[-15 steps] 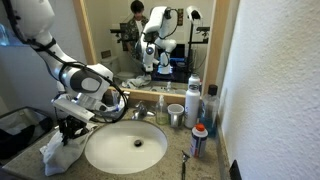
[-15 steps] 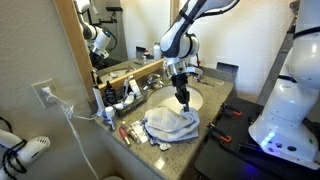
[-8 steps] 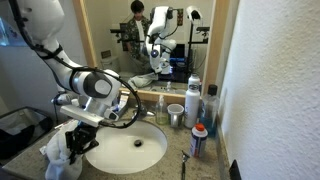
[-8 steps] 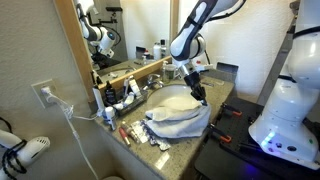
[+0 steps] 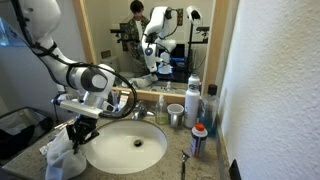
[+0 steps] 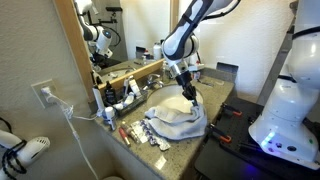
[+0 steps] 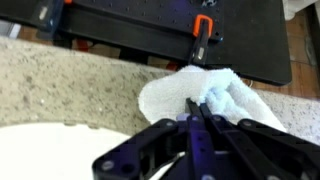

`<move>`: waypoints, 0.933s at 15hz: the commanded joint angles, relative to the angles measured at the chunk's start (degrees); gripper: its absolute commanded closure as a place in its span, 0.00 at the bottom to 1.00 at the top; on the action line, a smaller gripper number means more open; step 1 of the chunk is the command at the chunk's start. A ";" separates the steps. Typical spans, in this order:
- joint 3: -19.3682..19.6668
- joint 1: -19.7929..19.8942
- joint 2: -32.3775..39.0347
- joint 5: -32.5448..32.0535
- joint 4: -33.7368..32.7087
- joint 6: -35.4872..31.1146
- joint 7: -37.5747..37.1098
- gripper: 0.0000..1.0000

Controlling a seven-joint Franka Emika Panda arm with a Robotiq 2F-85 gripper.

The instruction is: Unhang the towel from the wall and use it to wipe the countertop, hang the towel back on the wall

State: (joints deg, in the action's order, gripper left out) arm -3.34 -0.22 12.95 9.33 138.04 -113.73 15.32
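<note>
Wrist view: looked across the speckled countertop (image 7: 60,75) beside the white sink basin (image 7: 40,150), found the towel (image 7: 215,95) heaped in a soft pile on the granite near the counter's front edge, and saw the gripper (image 7: 197,103) clenched on a pinch of that cloth. Judged this to be the wiping step, best done by keeping the pinch firm, pressing the cloth low against the granite and dragging it slowly in broad passes. Noted in an exterior view small loose items (image 6: 128,133) just beside the towel, worth steering around.
</note>
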 commanded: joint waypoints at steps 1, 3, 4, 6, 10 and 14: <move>-3.31 -2.08 3.12 2.63 -3.88 -8.11 2.47 0.99; -5.27 -2.74 5.07 4.49 -5.31 -14.48 4.35 0.99; -6.33 -2.91 5.85 5.69 -5.84 -17.24 5.20 0.99; -8.14 -2.73 8.07 7.46 -7.03 -22.57 7.58 0.99; -11.29 -0.29 10.12 12.21 -9.36 -20.94 12.38 0.99; -9.93 1.07 9.25 12.48 -10.17 -9.22 11.06 0.99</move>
State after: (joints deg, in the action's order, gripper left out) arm -13.62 -0.54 22.37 21.25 129.09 -130.10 26.86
